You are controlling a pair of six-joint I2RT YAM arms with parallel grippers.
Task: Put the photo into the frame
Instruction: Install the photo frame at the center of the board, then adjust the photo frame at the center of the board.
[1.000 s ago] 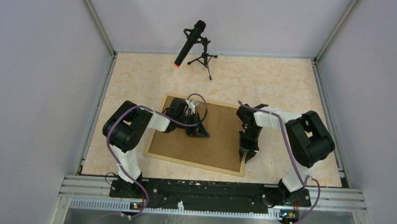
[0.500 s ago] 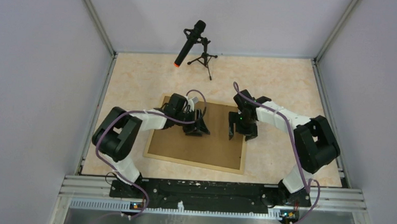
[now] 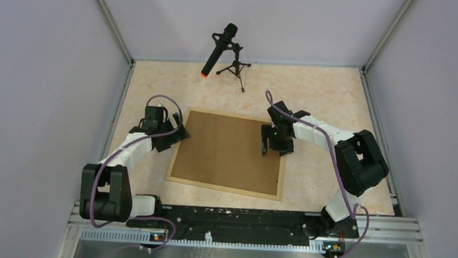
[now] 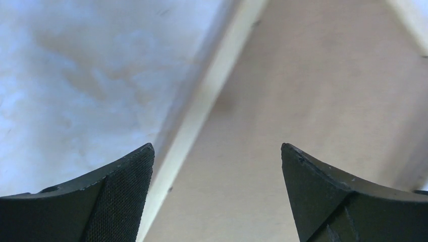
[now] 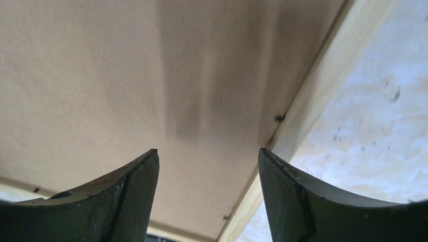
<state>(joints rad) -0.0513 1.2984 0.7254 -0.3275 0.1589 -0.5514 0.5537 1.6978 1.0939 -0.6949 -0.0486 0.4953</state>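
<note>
The frame, thin pale wood strips around a brown board, is laid flat mid-worktop, its long axis set left to right (slightly skewed). The left end effector is held released at its far-left corner. The right end effector is held released over the board by the right strip.

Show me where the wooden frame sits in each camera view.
Top external: the frame lies flat at picture centre.
Left wrist: its pale edge runs diagonally, left of centre.
Right wrist: its pale edge runs diagonally on the right.
Shared landmark: the brown backing board inside the frame, seen in all three.
</note>
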